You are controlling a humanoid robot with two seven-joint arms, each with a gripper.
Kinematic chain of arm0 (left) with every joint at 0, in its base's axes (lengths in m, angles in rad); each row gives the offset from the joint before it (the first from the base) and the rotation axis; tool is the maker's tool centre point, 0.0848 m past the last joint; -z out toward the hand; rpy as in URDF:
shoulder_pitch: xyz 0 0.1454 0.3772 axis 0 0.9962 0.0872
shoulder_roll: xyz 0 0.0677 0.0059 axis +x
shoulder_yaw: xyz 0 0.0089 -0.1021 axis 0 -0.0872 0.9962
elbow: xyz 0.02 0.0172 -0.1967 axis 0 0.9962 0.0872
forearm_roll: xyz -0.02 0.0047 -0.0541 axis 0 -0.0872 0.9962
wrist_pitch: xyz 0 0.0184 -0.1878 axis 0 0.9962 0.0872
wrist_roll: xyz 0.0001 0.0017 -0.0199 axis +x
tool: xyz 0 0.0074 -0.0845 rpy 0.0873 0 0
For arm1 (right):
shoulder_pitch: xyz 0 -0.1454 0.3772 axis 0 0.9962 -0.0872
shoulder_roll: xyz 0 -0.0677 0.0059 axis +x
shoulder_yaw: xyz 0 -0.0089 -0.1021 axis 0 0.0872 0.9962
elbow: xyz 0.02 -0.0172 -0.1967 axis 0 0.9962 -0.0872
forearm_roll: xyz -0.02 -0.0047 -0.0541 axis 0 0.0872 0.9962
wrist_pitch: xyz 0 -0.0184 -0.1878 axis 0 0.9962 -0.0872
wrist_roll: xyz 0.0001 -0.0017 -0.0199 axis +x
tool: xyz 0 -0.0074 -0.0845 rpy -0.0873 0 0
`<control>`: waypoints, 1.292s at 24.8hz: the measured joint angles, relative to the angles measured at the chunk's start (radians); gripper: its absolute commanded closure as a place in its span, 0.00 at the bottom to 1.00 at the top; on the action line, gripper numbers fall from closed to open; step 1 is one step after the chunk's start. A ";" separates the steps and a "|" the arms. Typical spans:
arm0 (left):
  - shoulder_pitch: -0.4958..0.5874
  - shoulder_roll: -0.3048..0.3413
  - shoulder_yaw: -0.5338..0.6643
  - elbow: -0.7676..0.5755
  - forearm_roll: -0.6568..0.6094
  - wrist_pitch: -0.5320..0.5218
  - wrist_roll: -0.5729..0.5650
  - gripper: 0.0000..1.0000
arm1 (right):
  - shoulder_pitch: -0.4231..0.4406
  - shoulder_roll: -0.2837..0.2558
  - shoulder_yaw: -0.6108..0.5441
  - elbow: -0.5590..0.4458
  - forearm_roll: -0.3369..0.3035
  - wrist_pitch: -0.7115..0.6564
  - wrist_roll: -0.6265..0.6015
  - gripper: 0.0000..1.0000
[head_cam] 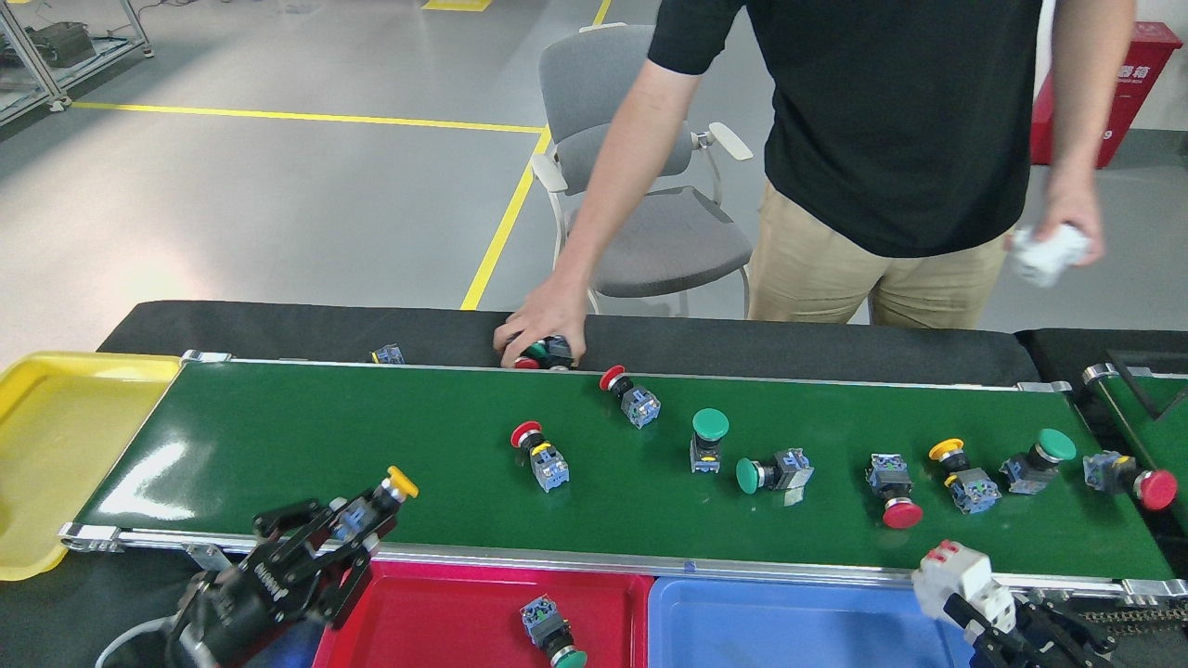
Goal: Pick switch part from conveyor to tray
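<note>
Grey shop floor with yellow lines behind, a grey chair, and a person in a black shirt standing on the far side of the conveyor, so that's my workspace today. I'll place everything off that green belt.

Along its near rail sit the red tray and the blue tray; the yellow tray caps its left end. Makes sense: parts leave the belt and only need a short drop toward me.

My left gripper is right at the near rail, over the left corner of the red tray, jaws clamped on a yellow-capped switch, cap pointing up and away. The arm comes in low from the bottom-left, wrist tipped up toward the belt. I'd guess the next move is a release into red, where a green-capped switch already lies.

My right gripper is off the near rail too, toward the belt's right end by the blue tray's right edge, pinching a white breaker block with red toggles. It's held by the lower end, top sticking up-left. It's mostly cut off at the frame edge, but the block looks gripped.

Still on the belt: a red-capped switch mid-left, another red one near the far rail, two green ones in the middle, more to the right.

The person's hand is on a little pile just past the far rail; the other hand holds something white and blurry.
</note>
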 measured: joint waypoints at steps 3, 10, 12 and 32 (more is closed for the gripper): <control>0.128 -0.003 0.013 -0.112 0.003 -0.002 -0.007 0.55 | -0.005 0.055 -0.025 -0.031 -0.008 0.000 0.001 0.00; 0.202 -0.180 0.060 -0.221 0.003 -0.002 -0.085 0.00 | -0.115 0.168 -0.047 -0.087 0.008 0.013 0.025 0.05; 0.202 -0.211 0.089 -0.220 0.003 -0.002 -0.107 0.00 | -0.169 0.186 -0.044 -0.095 0.072 0.099 0.033 0.06; 0.155 -0.302 0.289 -0.159 -0.014 0.168 -0.124 0.00 | 0.061 0.431 -0.028 -0.227 0.503 0.477 -0.241 0.03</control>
